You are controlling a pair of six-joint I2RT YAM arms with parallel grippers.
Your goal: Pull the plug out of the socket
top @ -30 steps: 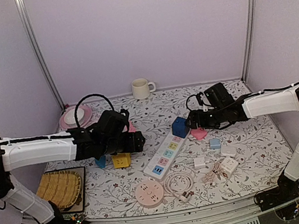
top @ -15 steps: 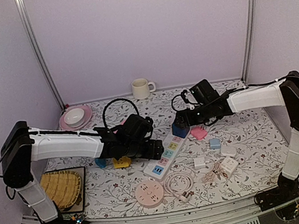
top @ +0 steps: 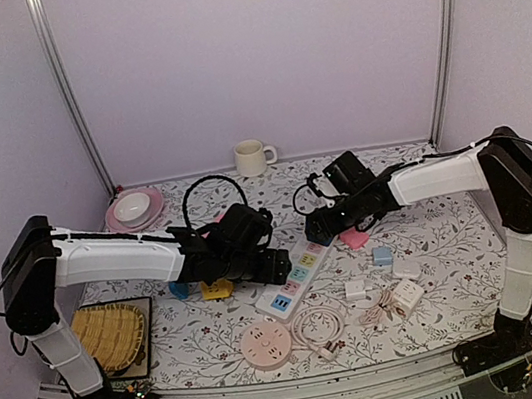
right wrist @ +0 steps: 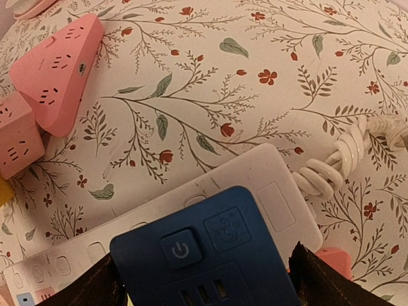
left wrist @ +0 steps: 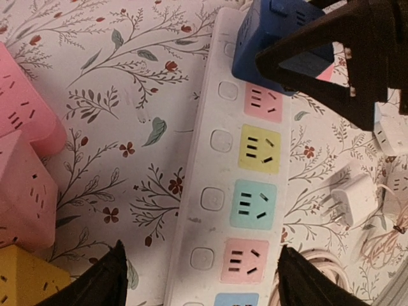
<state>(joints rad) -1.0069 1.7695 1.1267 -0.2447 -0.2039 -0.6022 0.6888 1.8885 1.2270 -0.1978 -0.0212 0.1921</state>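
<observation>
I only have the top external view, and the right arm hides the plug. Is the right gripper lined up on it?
Observer: Yes, the blue plug sits between the fingers of the right gripper; contact is unclear.
Operator: Is the left gripper bracing the strip?
Observer: The left gripper straddles the power strip, open, one finger clear of it.
Operator: Which socket holds the plug?
Observer: The end one, beside a pink socket.

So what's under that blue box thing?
The white power strip, at its far end. The blue plug covers the socket it sits on, so its pins and that outlet cannot be seen.
</observation>
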